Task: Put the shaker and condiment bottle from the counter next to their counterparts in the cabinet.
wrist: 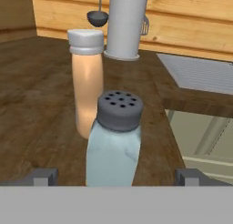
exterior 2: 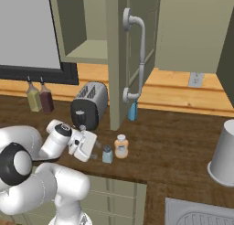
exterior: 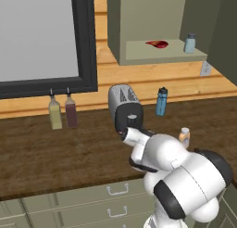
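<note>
The dark brown wooden tabletop (exterior 2: 183, 141) carried everything, and the rounded black-and-silver toaster (exterior 2: 89, 105) served as the landmark. Above and to the right of the toaster hung the olive-green wall cabinet (exterior: 139, 18) with its pale inner shelf; in the right base view its open door (exterior 2: 119, 59) with a long grey handle stood just right of the toaster and hid most of the shelf. On that shelf, seen from the left base view, lay a flat glossy red condiment item (exterior: 157, 44) and, further right, a pale-blue grey-capped shaker (exterior: 190, 43), the two well apart. The robot's white arm crossed in front of the toaster, covering its lower part in the left base view.

Right of the toaster stood a taller blue bottle with a black cap (exterior: 161, 102); in the right base view the door cut off all but its lower part. Left of the toaster, against the wall, a yellow thin-necked bottle (exterior 2: 33, 99) and a dark-red one (exterior 2: 46, 99) stood side by side.

In front of the toaster and slightly right, the slim tan-orange condiment bottle with a whitish cap (exterior 2: 121, 146) stood upright, partly hidden by the arm in the left base view. Just beside it stood the small squat pale-blue translucent shaker with a grey perforated cap (wrist: 113, 141), upright, its base cut off in the hand view.

The claw (wrist: 117, 176) stood wide, its dark fingertips (wrist: 42, 176) on either side of the shaker without touching it.
</note>
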